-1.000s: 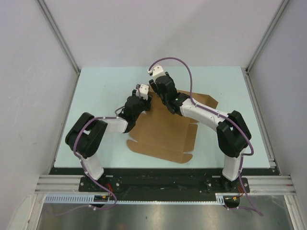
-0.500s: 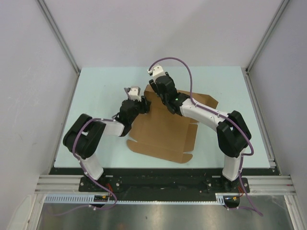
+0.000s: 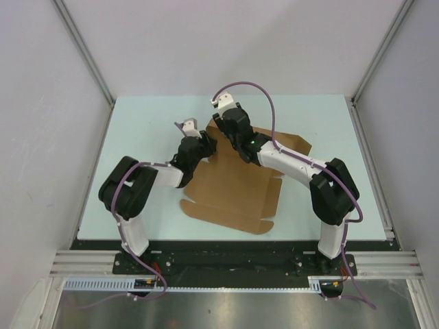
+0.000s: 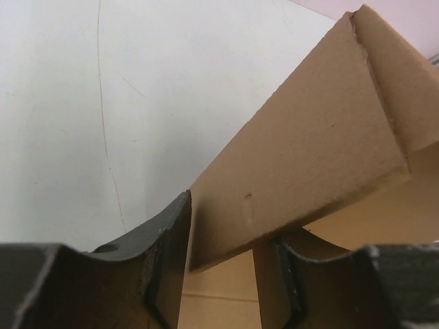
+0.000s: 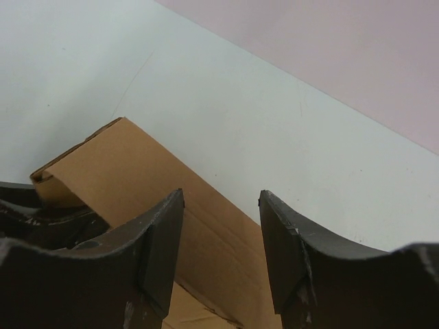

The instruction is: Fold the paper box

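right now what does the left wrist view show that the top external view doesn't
Only the left wrist view: up close, a raised flap of the plain brown cardboard paper box standing between the parted fingers of the left gripper, with a small mark on the flap's face. Only the top external view: the whole sheet's outline, mostly lying flat, and the right gripper at its far edge. Both views: the cardboard, the left gripper and the pale table.
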Tool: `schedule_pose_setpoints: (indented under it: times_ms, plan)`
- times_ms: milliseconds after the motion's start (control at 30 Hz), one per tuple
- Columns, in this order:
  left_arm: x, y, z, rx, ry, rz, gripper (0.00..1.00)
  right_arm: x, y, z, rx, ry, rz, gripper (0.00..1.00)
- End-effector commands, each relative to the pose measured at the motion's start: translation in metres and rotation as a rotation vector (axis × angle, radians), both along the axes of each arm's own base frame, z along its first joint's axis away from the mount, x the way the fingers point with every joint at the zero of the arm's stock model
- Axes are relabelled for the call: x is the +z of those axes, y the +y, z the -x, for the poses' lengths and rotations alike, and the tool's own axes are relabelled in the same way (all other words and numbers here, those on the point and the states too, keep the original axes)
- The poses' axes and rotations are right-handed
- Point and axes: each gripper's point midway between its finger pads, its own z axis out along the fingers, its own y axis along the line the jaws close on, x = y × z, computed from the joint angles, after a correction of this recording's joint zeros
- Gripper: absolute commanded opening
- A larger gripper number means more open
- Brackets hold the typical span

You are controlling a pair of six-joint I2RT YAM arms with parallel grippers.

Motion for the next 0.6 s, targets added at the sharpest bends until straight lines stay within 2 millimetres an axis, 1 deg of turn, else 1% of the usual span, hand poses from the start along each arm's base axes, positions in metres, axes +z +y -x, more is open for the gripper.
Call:
schedule_pose_setpoints:
  times_ms: [0,33,100,133,167,233,333,367,433,533,567]
  plan:
    - [0.0025,0.0001,-0.015,0.063,0.031,0.042,0.43,0.0095,0.0053,0.0011,0.016,-0.017,-0.036,0.54]
    - [0.0016,0.0001,-0.0156,0.069,0.04,0.047,0.42,0.0103,0.0047,0.0008,0.016,-0.018,-0.037,0.54]
    - [-0.0016,0.0004,-0.0171,0.079,0.061,0.042,0.37,0.0119,0.0041,0.0007,0.015,-0.019,-0.041,0.54]
    - [0.0009,-0.0004,-0.0199,0.082,0.059,0.042,0.36,0.0115,0.0035,0.0004,0.015,-0.018,-0.04,0.54]
    - [-0.0024,-0.0005,-0.0197,0.081,0.075,0.032,0.33,0.0115,0.0028,-0.0001,0.014,-0.018,-0.04,0.53]
    - [-0.0057,-0.0012,-0.0213,0.081,0.091,0.019,0.31,0.0129,0.003,-0.0002,0.013,-0.021,-0.045,0.54]
    - [-0.0042,-0.0009,-0.0197,0.08,0.082,0.023,0.23,0.0124,0.0028,0.0005,0.014,-0.018,-0.044,0.53]
    - [-0.0041,-0.0007,-0.0193,0.08,0.08,0.023,0.17,0.0147,0.0027,0.0006,0.014,-0.021,-0.047,0.53]
    - [-0.0029,-0.0009,-0.0192,0.078,0.075,0.025,0.12,0.0135,0.0021,0.0013,0.014,-0.016,-0.045,0.53]
    - [-0.003,-0.0003,-0.018,0.074,0.069,0.02,0.01,0.0133,0.0026,0.0021,0.015,-0.014,-0.044,0.53]
    - [-0.0013,-0.0002,-0.0186,0.074,0.062,0.019,0.0,0.0131,0.002,0.0024,0.013,-0.013,-0.044,0.53]
